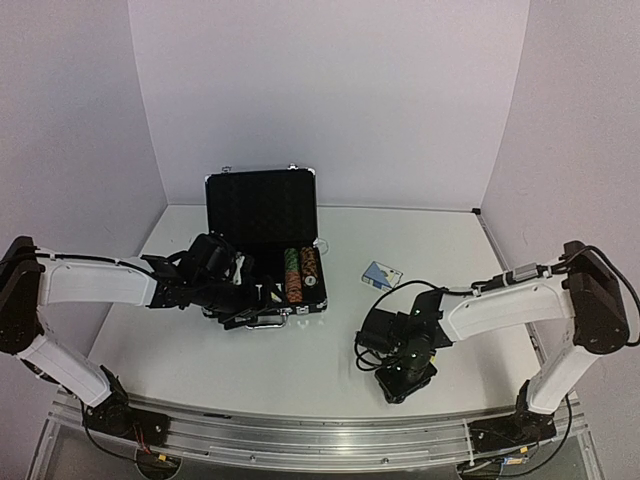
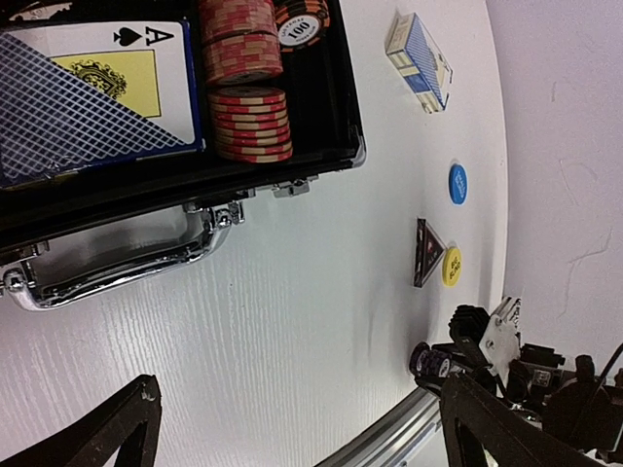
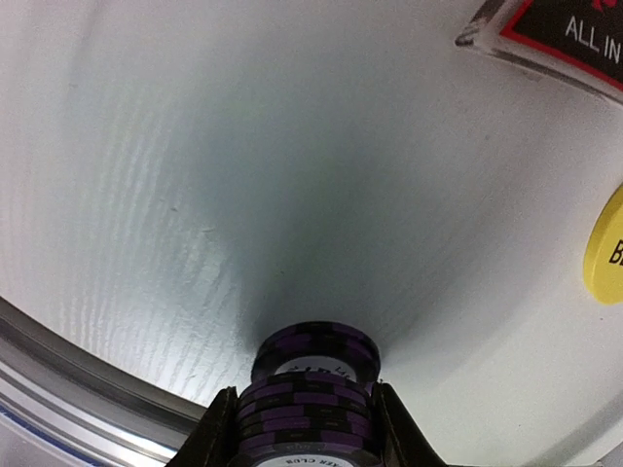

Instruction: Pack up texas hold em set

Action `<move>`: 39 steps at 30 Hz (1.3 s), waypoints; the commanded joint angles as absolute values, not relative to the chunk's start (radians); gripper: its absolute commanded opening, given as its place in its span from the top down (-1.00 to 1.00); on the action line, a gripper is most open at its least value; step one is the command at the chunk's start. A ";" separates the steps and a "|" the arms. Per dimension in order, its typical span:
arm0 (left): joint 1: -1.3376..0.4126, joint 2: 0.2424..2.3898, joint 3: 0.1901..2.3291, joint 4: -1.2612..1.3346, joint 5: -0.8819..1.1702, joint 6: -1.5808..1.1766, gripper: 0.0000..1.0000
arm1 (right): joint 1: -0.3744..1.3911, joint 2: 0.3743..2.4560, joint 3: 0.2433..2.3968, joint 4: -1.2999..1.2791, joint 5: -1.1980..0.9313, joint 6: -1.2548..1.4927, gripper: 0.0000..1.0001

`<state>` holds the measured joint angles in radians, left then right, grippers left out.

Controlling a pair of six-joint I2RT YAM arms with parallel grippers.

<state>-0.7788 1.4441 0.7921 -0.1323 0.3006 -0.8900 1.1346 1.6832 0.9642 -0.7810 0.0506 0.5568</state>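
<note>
The texas hold em set is only partly packed. Its black case (image 1: pixel 262 208) sits open on the left side of the table. Inside it are rows of red chips (image 2: pixel 248 88) and a blue card deck (image 2: pixel 97 97).

I am the right gripper (image 1: pixel 405 375). My two fingers are pinching a short stack of purple chips (image 3: pixel 311 399), one finger on each side of the round edges. I cannot tell if the stack is off the table (image 3: pixel 195 195) yet.

The case is what matters for my next move. It lies well apart from me, off to my left and farther from the arm bases. I think I must carry the stack that way. The red chips in the case lie on their sides in rows running front to back, so I think my stack should lie the same way.

The left gripper (image 1: pixel 250 305) is much nearer the case, right at its front edge. Its fingers are spread wide and hold nothing.

Just beside me are the ALL IN triangle (image 3: pixel 555 34) and the yellow button (image 3: pixel 608 248). The blue button (image 2: pixel 458 183) and a boxed card deck (image 2: pixel 419 49) wait on the table too.
</note>
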 commanded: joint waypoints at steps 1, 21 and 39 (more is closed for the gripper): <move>-0.776 1.479 0.826 -0.043 0.412 -0.894 -0.99 | 1.143 1.630 1.055 -0.857 0.024 0.538 0.75; -0.869 1.913 0.964 0.455 1.008 -1.123 -0.73 | 1.160 1.667 1.268 -0.954 -0.036 0.430 0.77; -0.984 2.060 1.030 0.640 1.213 -1.273 -0.51 | 1.164 1.711 1.344 -0.970 -0.035 0.351 0.75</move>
